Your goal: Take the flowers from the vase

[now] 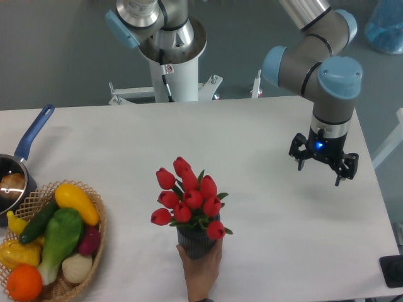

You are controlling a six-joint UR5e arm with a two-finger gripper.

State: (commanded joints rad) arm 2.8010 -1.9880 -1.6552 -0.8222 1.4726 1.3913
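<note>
While a person's hand (200, 267) steadies the vase (196, 242) at the near edge of the table (264, 138), the gripper (323, 168) hangs empty, well off to the right.

Red flowers (187, 198) stand upright in the dark vase near the table's middle. The gripper's fingers are spread apart, pointing down. A basket (97, 236) of vegetables and a blue-handled pot (25, 151) sit at the left.

No legible text, brand, number or sign anywhere in my view. Small red-and-white sticker (167, 68) on my white base column (178, 75), too small to read. No print visible on my arm joints.
</note>
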